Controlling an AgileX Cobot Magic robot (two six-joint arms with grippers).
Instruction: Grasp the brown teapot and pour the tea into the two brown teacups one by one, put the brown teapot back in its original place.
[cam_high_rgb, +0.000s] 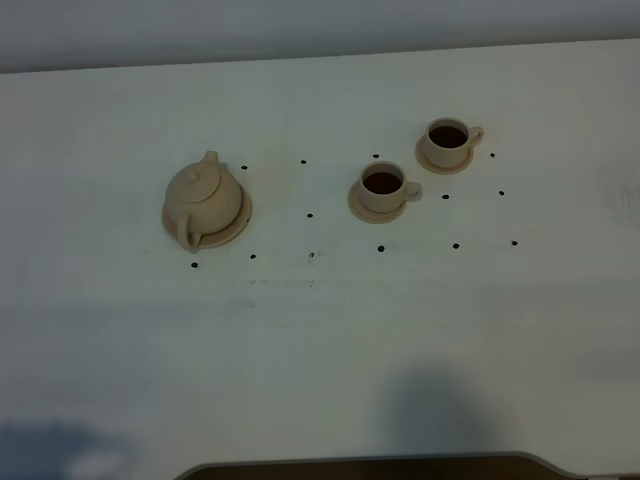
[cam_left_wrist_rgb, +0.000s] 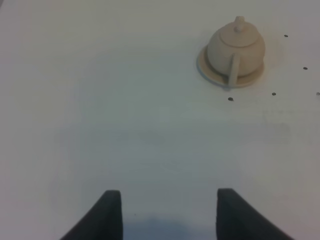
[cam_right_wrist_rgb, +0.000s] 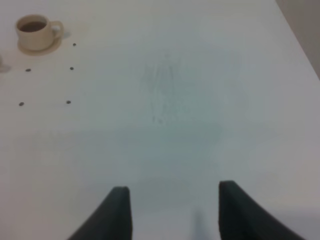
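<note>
A: Where does the teapot (cam_left_wrist_rgb: 236, 49) sit from your left claw (cam_left_wrist_rgb: 169, 210)?

B: Well ahead of it and off to one side, upright on its saucer (cam_left_wrist_rgb: 209, 75), the loop handle (cam_left_wrist_rgb: 233, 71) turned back toward your claw. The claw is spread wide and holds nothing. Your right claw (cam_right_wrist_rgb: 172, 210) is spread and bare too, with one cup (cam_right_wrist_rgb: 34, 31) far ahead of it near the marker dots (cam_right_wrist_rgb: 71, 68).

A: And the cups?

B: Both the near cup (cam_high_rgb: 383, 187) and the far cup (cam_high_rgb: 447, 141) stand on their small saucers, well apart from either claw, and both look dark inside, as if already filled. With the pot on its saucer, you may well be at the end of the job.

A: If I must lift the pot again, where do I take it?

B: By the handle, your fingers closing across the loop. I judge it glazed ceramic: stiff, brittle, slick, and heavier than the cups, more so with tea in it. The lid (cam_high_rgb: 203, 177) rests loose by the look of it, so tilt slowly and set it down gently on the saucer.
</note>
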